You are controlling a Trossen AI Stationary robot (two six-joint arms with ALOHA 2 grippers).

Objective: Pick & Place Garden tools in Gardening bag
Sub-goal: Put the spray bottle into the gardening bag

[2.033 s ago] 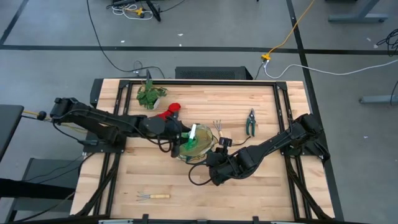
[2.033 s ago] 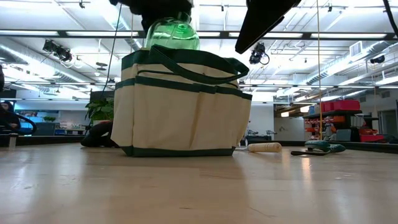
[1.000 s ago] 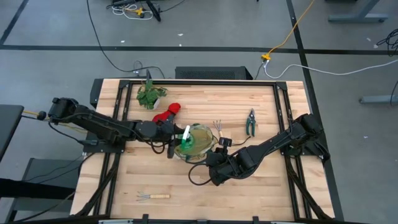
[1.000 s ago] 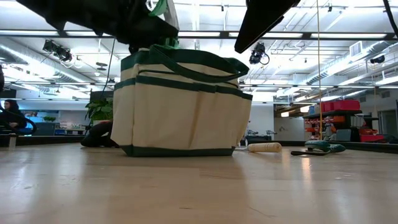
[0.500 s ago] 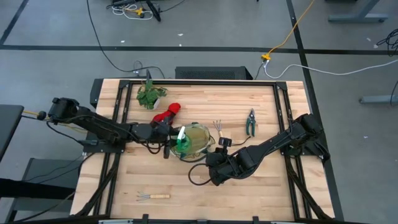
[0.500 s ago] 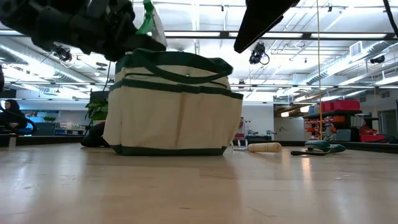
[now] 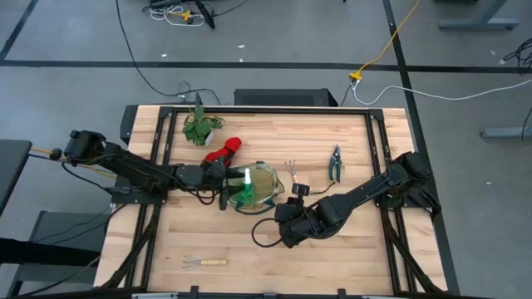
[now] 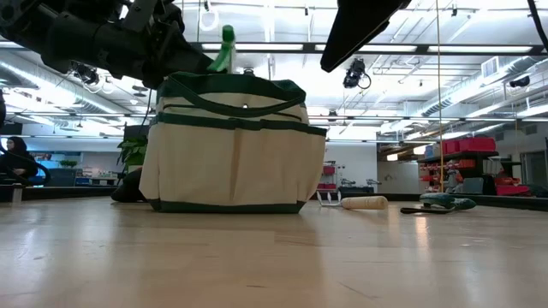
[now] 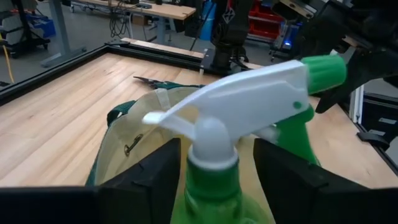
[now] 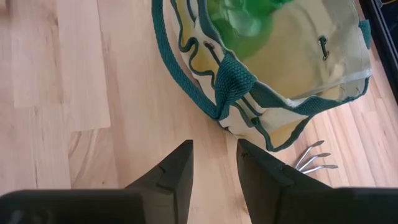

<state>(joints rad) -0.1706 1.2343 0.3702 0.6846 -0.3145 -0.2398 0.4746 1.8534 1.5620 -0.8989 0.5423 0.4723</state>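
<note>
Left fingers (image 9: 214, 168) parted beside spray bottle (image 9: 214, 180) neck over gardening bag (image 8: 231, 145), right fingers (image 10: 214, 163) apart, empty.

Spray bottle (image 7: 247, 189) lower; gardening bag (image 8: 231, 145) shifted left.

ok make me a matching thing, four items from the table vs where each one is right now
Things:
1. spray bottle
2. red gloves
3. pruning shears
4. hand fork

Places:
A. alone near the table's front edge
B. inside the gardening bag
C. toward the right arm's side of the table
D. between the plant bunch and the bag

Pairs: 1-B, 2-D, 3-C, 4-A
</note>
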